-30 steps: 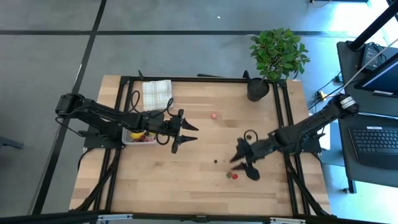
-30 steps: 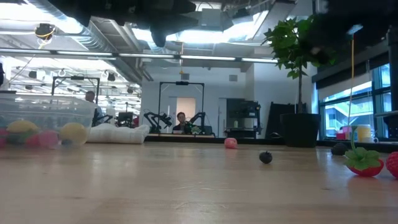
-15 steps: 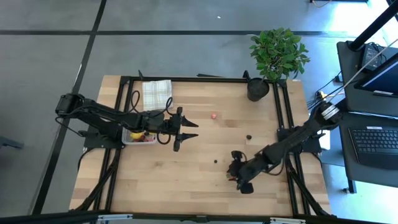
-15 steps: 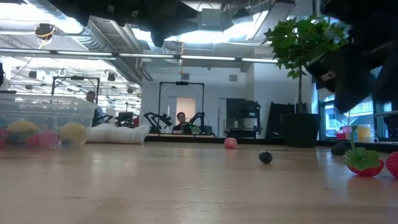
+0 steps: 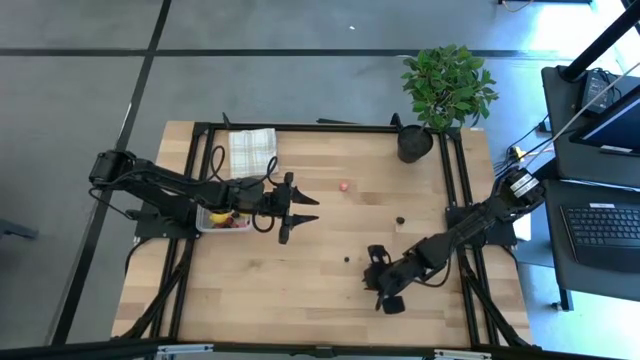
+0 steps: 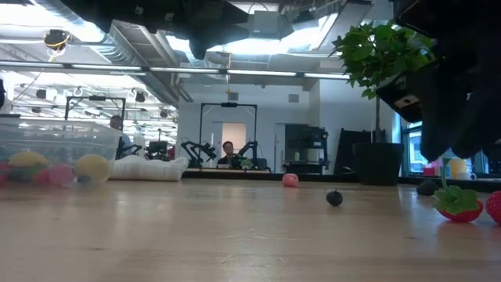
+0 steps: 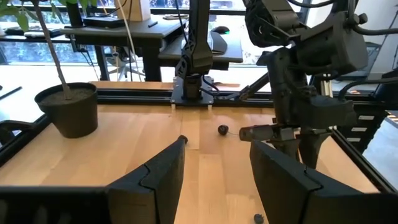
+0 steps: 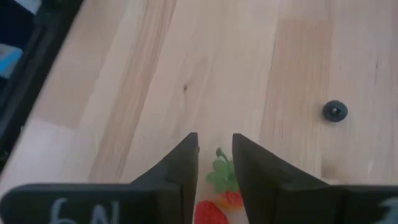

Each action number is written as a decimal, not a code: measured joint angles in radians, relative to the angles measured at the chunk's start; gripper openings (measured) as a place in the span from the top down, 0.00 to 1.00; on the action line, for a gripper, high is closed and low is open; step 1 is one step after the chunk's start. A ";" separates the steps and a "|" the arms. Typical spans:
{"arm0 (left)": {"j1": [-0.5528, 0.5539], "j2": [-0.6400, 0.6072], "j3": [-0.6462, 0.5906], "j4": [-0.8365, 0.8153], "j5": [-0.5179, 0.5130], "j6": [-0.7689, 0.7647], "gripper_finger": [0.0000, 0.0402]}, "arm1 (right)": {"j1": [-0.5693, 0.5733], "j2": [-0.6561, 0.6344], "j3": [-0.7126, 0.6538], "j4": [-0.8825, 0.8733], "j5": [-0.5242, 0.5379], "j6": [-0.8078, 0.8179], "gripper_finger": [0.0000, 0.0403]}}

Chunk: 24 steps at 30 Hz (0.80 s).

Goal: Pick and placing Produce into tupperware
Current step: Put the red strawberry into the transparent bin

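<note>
While we are lowering the right end effector (image 8: 215, 163) onto the strawberry (image 8: 219, 186), its two dark fingers are standing narrowly parted with the berry's green leafy top showing in the gap and the red body just behind; we judge them closing, not yet clamped, so we are calling it ungripped. To do this step well, we are keeping the fingers square to the wooden surface (image 5: 300, 290), centring the red body rather than the soft leaves between them, and pressing shut only once both fingers are flanking the fruit, because a pinch on the leaves alone would probably slip.

From above, the right end effector (image 5: 381, 288) is sitting low at about five o'clock on the surface, hiding the berry beneath it. One small dark blueberry (image 5: 347, 259) is lying near it toward ten o'clock, another dark fruit (image 5: 399, 220) toward one o'clock, and a pink piece (image 5: 343, 185) well off at twelve.

The left end effector (image 5: 300, 210) is waiting with fingers spread and empty, just at three o'clock of the clear tupperware (image 5: 204, 228), which is already holding a lemon (image 5: 219, 215) and red pieces.
</note>
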 joint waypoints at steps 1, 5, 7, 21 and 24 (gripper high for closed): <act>0.000 0.000 0.000 0.000 0.000 0.000 0.56 | 0.000 0.000 0.000 -0.007 0.000 -0.003 0.77; 0.000 0.000 0.000 0.000 0.000 0.000 0.56 | 0.000 0.016 0.000 -0.024 -0.018 -0.016 0.78; 0.000 0.000 0.000 0.000 0.000 0.000 0.56 | 0.000 0.027 0.000 -0.018 -0.030 -0.026 0.79; 0.000 -0.001 0.000 0.000 0.000 0.000 0.56 | 0.000 0.044 0.000 0.013 -0.029 -0.025 0.79; 0.000 -0.001 0.000 0.000 0.000 0.000 0.56 | -0.001 0.044 0.000 0.021 -0.028 -0.025 0.79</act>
